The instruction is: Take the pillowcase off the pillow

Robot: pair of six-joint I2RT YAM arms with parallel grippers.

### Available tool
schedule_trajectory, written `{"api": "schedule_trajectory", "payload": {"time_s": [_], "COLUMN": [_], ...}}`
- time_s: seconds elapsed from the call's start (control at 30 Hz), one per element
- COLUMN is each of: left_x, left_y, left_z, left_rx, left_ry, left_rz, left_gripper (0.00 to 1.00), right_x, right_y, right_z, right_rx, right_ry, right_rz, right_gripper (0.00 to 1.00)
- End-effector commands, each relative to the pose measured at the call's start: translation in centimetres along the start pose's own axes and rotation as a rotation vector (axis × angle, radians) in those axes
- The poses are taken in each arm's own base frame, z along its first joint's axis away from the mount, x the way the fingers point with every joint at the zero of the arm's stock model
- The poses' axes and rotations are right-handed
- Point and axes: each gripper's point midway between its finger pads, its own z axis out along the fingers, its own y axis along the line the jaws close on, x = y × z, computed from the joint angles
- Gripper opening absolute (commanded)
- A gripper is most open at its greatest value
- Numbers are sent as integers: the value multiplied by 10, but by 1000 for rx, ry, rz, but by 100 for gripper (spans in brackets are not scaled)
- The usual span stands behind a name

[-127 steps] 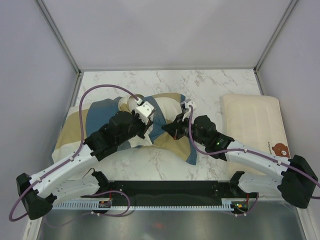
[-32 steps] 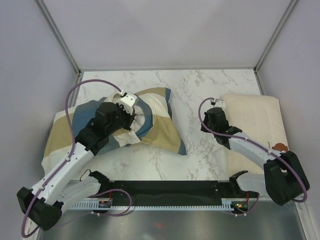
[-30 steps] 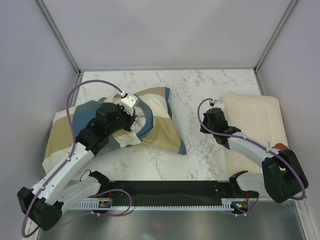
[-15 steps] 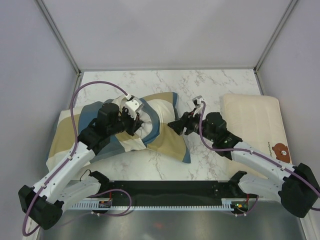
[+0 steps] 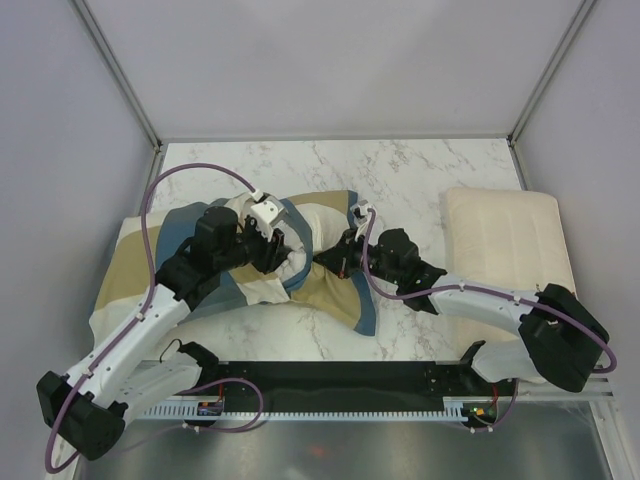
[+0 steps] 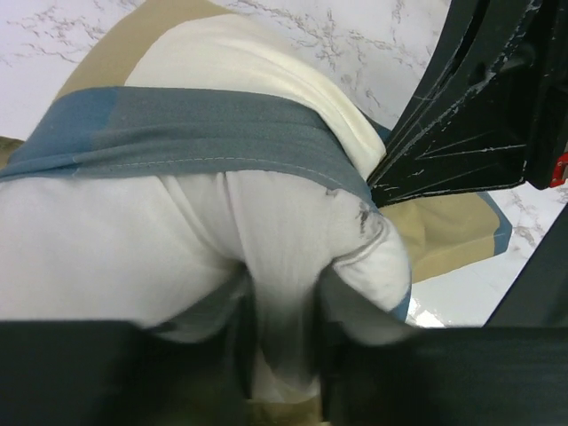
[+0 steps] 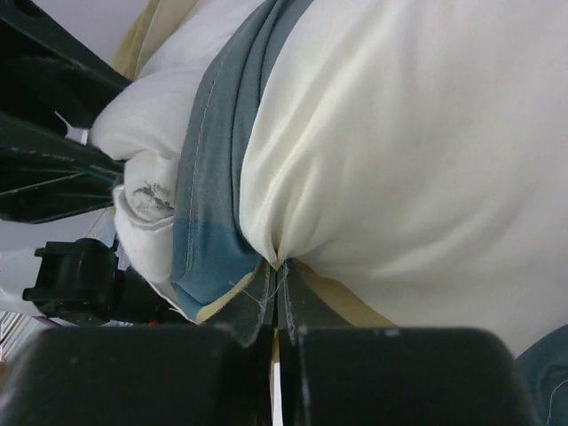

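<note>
The right gripper (image 7: 280, 330) pinches a fold of the pillowcase (image 7: 382, 133) at its fingertips. Ahead and to its left, the white pillow (image 7: 146, 133) bulges past the blue hem.

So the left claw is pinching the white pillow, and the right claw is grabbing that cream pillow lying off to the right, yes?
Not quite. The right gripper is not on the cream pillow. It is pinched shut on the edge of the pillowcase, as the right wrist view shows. The left gripper is opening around the white pillow.

Top-down overview; wrists close, likely sharing pillowcase (image 6: 222, 133).
</note>
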Motion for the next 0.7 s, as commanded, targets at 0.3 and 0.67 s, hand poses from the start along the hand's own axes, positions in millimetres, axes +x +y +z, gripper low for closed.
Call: {"api": "schedule_trajectory", "payload": {"time_s": [0.3,0.67], "left_x": [-73,-41], "left_y": [-24,-35], "left_z": [-41,-33], "left_rx": [67,93], "left_ry": [-265,-154], "left_rz": [9,10], "left_gripper": [87,97], "right_x": [-21,-18], "right_y": [32,33], "right_z": [9,13], "right_rx": [-83,-89], "right_ry": [-60,-48], "right_rz": [-30,-24], "right_gripper": [0,0]}}
